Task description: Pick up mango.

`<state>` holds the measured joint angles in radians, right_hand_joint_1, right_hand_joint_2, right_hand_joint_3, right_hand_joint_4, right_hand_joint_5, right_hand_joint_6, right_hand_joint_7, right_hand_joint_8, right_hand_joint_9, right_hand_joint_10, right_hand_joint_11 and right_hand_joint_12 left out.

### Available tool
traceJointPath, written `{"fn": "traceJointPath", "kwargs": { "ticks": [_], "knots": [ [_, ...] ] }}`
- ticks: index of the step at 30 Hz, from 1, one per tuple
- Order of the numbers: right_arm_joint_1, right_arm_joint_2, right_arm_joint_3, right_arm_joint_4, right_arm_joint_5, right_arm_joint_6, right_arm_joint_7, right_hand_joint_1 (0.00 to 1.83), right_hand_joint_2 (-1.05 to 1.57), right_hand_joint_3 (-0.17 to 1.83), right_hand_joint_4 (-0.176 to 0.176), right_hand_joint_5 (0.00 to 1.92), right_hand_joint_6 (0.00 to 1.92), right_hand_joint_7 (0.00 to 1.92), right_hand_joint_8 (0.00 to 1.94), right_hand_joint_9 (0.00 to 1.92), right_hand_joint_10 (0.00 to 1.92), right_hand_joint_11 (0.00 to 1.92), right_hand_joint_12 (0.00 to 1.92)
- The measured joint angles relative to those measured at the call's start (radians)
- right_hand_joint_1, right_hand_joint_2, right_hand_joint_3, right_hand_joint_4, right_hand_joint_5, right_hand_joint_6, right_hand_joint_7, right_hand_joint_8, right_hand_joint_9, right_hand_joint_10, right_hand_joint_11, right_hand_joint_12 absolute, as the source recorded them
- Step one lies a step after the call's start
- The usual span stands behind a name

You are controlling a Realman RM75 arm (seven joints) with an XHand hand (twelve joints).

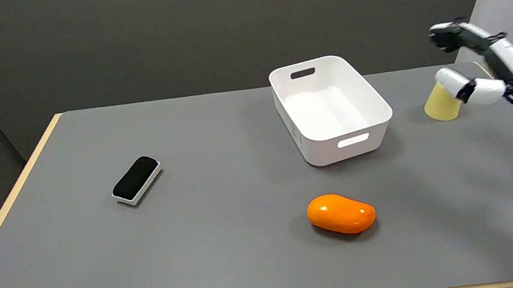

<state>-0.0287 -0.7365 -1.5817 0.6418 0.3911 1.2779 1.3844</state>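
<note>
Mango [341, 213] lies on its side on the grey table [195, 216], near the front edge and a bit right of centre, just in front of the white bin [331, 109] w/ a gap between them. Nothing touches it.

Right hand [477, 60] is up in the air at the far right, well apart from the mango and higher than it. Fingers are spread and partly curled, holding nothing. One white finger overlaps the yellow cup [441, 104] in the pic, but it looks to be in front of or above the cup, not gripping it; can't tell for sure if they touch.

Progress, as I judge it: basically at the start. No reach toward the fruit, no contact, no lift. Still left: swing the hand left and toward the front edge, bring it down over the mango, close fingers round it, raise it off the table.

Black eraser [136, 180] sits far left, out of the way, so approach path looks free.
</note>
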Motion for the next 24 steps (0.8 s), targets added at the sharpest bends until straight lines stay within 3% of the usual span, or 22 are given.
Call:
{"fn": "traceJointPath", "kwargs": {
  "ticks": [5, 24],
  "knots": [
    [-0.028, -0.003, 0.003, 0.076, -0.097, -0.023, -0.066, 0.58, 0.59, 0.95, -0.093, 0.2, 0.49, 0.17, 0.4, 0.03, 0.7, 0.0, 1.08],
    [-0.348, -0.097, 0.066, 0.496, -0.255, -0.191, -0.412, 0.59, 0.61, 0.84, -0.124, 0.23, 0.47, 0.32, 0.45, 0.15, 0.85, 0.02, 1.23]
  ]
}}
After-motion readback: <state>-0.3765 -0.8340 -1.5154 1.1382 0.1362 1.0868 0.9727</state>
